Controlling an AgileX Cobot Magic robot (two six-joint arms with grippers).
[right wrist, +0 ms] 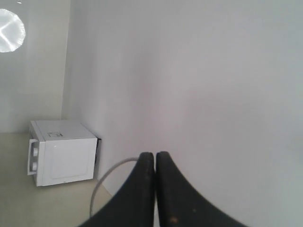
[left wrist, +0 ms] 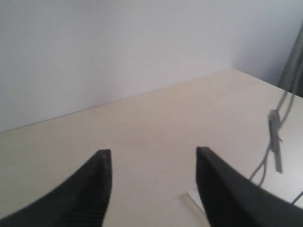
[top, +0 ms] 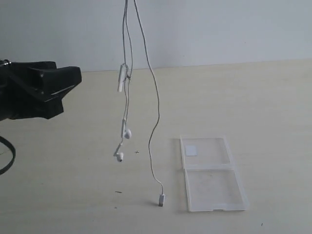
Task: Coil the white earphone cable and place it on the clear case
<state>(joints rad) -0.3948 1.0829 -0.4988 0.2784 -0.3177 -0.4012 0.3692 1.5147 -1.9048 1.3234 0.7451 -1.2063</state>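
Observation:
The white earphone cable hangs from above the top of the exterior view. Its remote and two earbuds dangle in the air, and its plug hangs just above the table. The clear case lies open and flat to the right of the plug, with a white sticker in its far half. My left gripper is at the left, apart from the cable, open and empty. My right gripper is shut, with a loop of the cable coming out beside its fingers.
In the left wrist view the hanging cable and remote show off to one side, and a corner of the case lies beyond the fingers. A white boxy appliance stands by the wall in the right wrist view. A black cord curls at the exterior view's left edge.

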